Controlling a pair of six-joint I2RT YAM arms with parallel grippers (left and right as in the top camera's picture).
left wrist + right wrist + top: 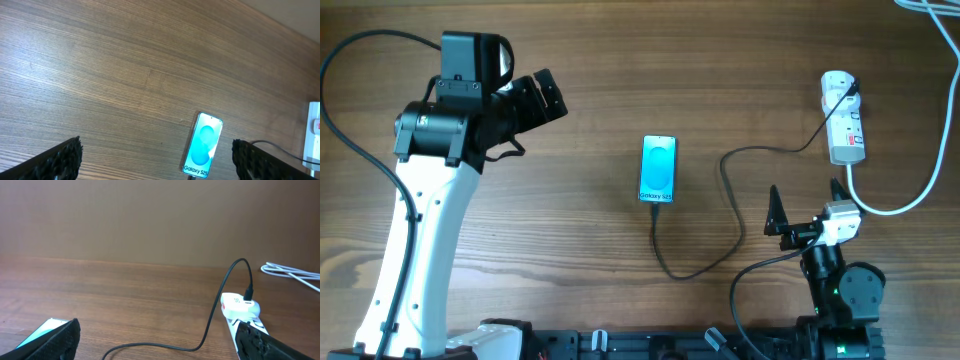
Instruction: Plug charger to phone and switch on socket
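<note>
The phone lies flat mid-table with its cyan screen up; it also shows in the left wrist view and at the edge of the right wrist view. The black charger cable runs from the phone's near end, loops round and rises to the white socket at the far right. Its end meets the phone's edge. My left gripper is open and empty, high and left of the phone. My right gripper is open and empty, just short of the socket, with the cable beyond its fingers.
A thick white cable curves from the socket off the right side and the far right corner. The socket's edge shows in the left wrist view. The bare wooden table lies all round the phone.
</note>
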